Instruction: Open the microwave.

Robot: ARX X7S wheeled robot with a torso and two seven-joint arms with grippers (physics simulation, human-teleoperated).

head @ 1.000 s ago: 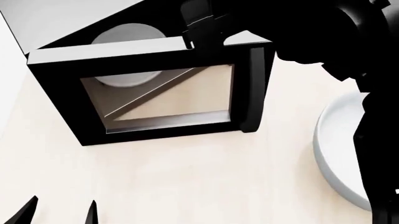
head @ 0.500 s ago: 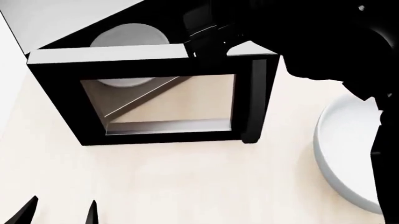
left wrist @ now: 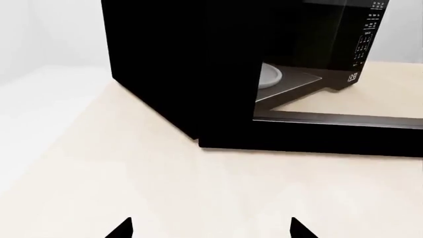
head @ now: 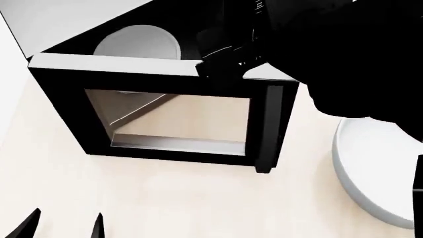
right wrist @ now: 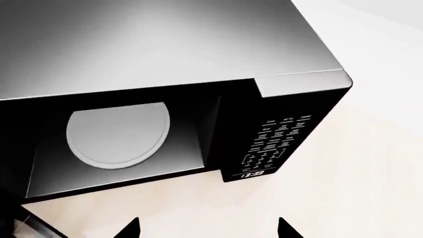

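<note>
The microwave (head: 132, 44) sits at the far side of a pale counter (head: 185, 198), and its door (head: 165, 114) stands swung well out toward the near side, hinged on the left. Through the door's glass the counter shows behind it. The vertical handle (head: 268, 129) runs down the door's free right edge, which hangs over bare counter. Inside the open cavity the round white turntable (right wrist: 118, 134) lies flat on the floor, and to its right the keypad (right wrist: 274, 141) and clock display (right wrist: 252, 174) face out from the front panel.

Near of the door the counter is wide open and bare. To the right, a pale round bowl (head: 370, 173) rests close to the door's free edge, leaving only a narrow strip of counter between them. On the left the counter ends at a white wall or surface just past the hinge side.

The right arm (head: 343, 54) reaches in from the upper right, high over the top of the door and the microwave's right front corner. The right gripper (right wrist: 208, 229) is out in front of the cavity, pushing the door open from its inner side, its two fingertips spread wide with nothing between them. The left gripper (head: 63, 225) hangs low at the near left, well apart from the door, its fingertips also spread and holding nothing, pointed toward the microwave's left side and the door's lower edge.
</note>
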